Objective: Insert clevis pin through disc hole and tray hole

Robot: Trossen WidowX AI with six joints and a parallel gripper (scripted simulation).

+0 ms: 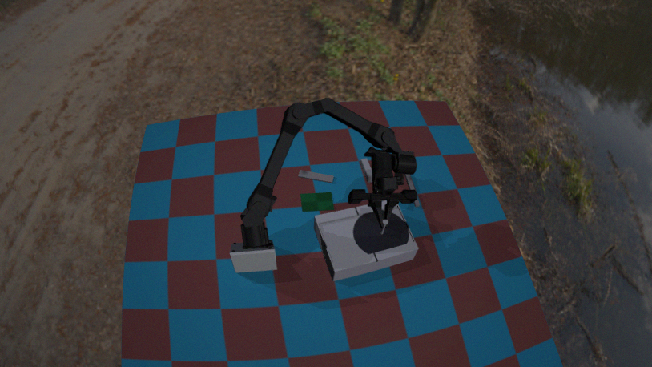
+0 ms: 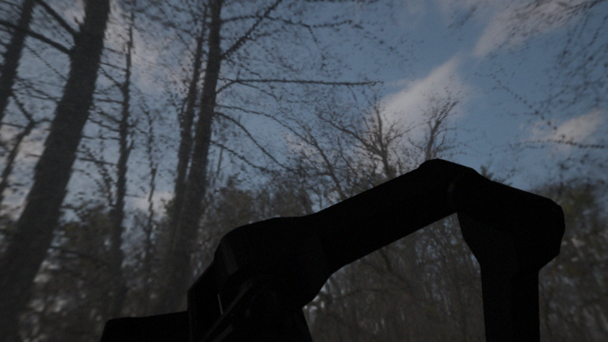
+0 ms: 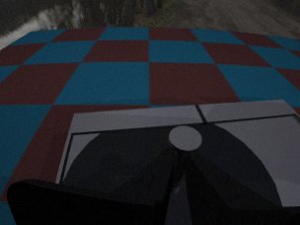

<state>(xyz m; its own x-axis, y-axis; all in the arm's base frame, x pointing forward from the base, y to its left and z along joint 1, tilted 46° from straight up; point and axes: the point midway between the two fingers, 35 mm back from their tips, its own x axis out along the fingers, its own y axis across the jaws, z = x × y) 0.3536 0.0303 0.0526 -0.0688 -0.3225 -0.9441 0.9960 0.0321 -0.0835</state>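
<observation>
The gripper is nearly closed, pinching the pin just below its head. The shank points down over the disc, near the tray's right side (its seating in the hole I cannot tell).

disc's hole unclear, claw partly cropped

pin: pale metal | disc: dark, matt, smooth | pincer: matt black
</observation>
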